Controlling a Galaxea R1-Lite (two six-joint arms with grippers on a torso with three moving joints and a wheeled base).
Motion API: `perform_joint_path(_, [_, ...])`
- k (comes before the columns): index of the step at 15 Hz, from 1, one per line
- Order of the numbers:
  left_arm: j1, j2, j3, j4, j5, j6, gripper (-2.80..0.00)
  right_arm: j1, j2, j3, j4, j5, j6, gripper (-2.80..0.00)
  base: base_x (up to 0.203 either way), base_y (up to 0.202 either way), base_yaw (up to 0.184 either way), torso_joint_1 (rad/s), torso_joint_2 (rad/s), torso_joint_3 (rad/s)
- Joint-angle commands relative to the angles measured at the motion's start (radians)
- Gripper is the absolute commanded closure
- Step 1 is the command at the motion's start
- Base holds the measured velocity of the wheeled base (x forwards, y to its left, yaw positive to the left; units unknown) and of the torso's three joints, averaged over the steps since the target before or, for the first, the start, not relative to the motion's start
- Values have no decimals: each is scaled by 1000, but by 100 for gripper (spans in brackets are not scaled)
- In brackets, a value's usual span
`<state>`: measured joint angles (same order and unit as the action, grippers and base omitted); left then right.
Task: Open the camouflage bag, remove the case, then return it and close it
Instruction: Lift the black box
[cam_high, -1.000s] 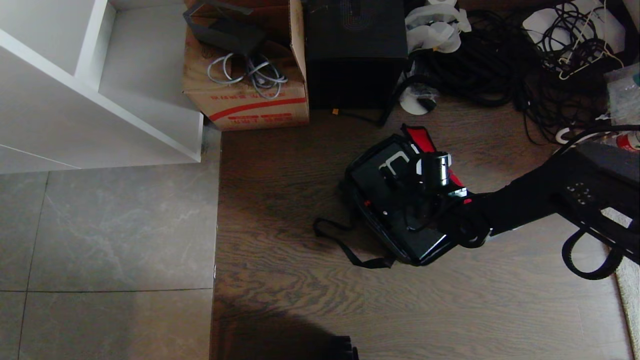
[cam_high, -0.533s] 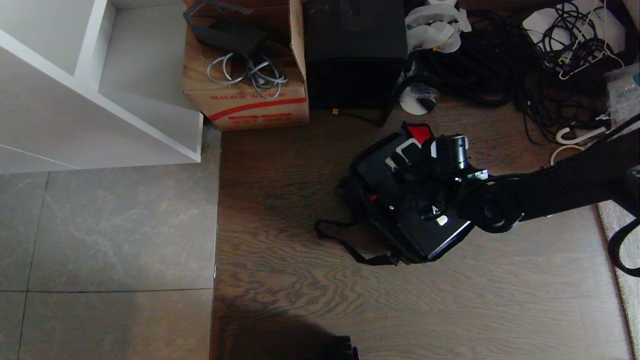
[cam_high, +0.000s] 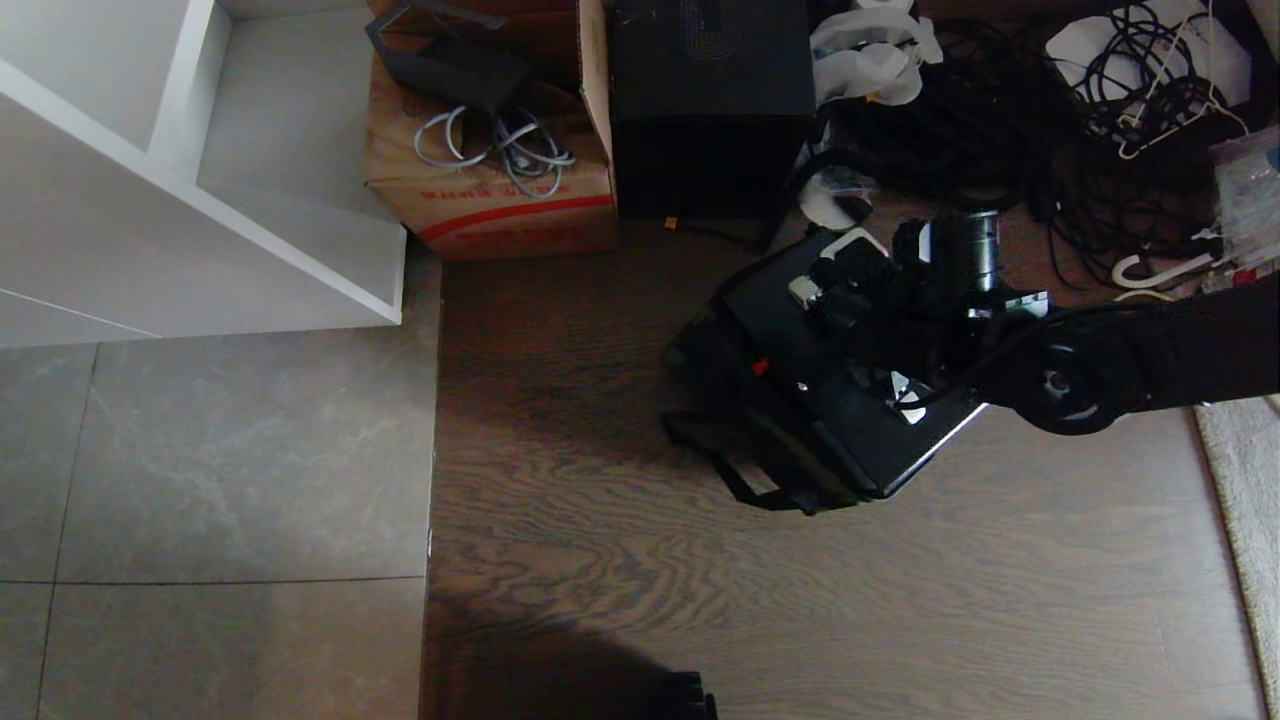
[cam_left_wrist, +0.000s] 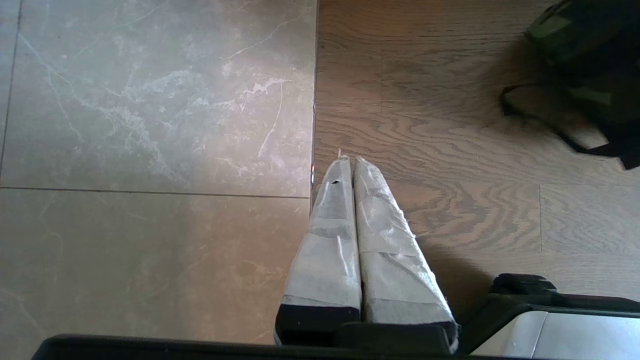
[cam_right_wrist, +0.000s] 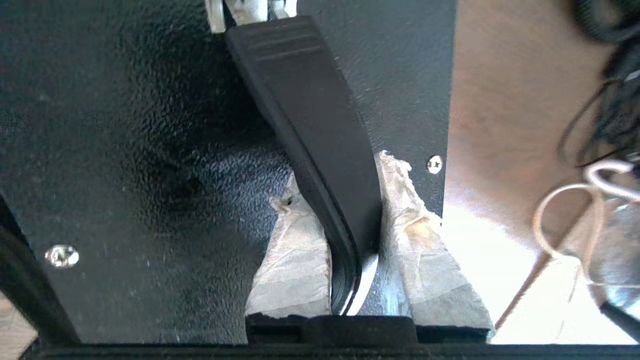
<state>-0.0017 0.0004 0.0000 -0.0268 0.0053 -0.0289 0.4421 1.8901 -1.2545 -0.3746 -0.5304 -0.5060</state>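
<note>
- The left gripper (cam_left_wrist: 350, 165) hangs parked close to the robot, its taped fingers (cam_left_wrist: 330, 220) pressed together with nothing between them, over the seam where the grey tile floor (cam_high: 220, 470) meets the wooden floor (cam_high: 800, 620).
- Farther out on the wooden floor, the right arm reaches in from the right side of the head view, and the right gripper (cam_right_wrist: 345, 220) is clenched on the case's handle (cam_right_wrist: 310, 125).
- In the right wrist view, one taped pad sits on each side of the black handle bar, with the textured black face of the case (cam_right_wrist: 125, 150) directly behind it.
- The case (cam_high: 850, 400) is a flat black rectangle, tilted, with its far end under the gripper and its near corner pointing toward the robot.
- The camouflage bag (cam_high: 720, 370) lies on the wooden floor beneath and to the left of the case, mostly dark in the head view; its green-patterned fabric shows in the left wrist view (cam_left_wrist: 580, 40).
- Whether the case's lower end touches the bag cannot be made out.
- The bag's black strap (cam_high: 740, 480) trails on the floor at the near-left side.
- Beyond these, a black box (cam_high: 710, 100) stands against a cardboard carton (cam_high: 490, 190) that holds coiled grey cables.
- A white shelf unit (cam_high: 150, 200) stands at the far left, and a tangle of black cables (cam_high: 1000, 120) lies at the far right.
</note>
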Motion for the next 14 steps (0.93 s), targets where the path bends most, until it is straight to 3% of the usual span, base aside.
perform_joint_path(1, [0, 0, 9, -1, 1, 0, 0, 0, -49, -5, 6, -8, -37, 0, 0, 0, 0, 0, 0, 0])
perform_joint_path(4, [0, 0, 9, -1, 1, 0, 0, -11, -80, -20, -4, -17, -123, 0, 0, 0, 0, 0, 0, 0])
perform_joint_path(14, [0, 0, 9, -1, 1, 0, 0, -23, -57, -21, 30, -13, -109, 0, 0, 0, 0, 0, 0, 0])
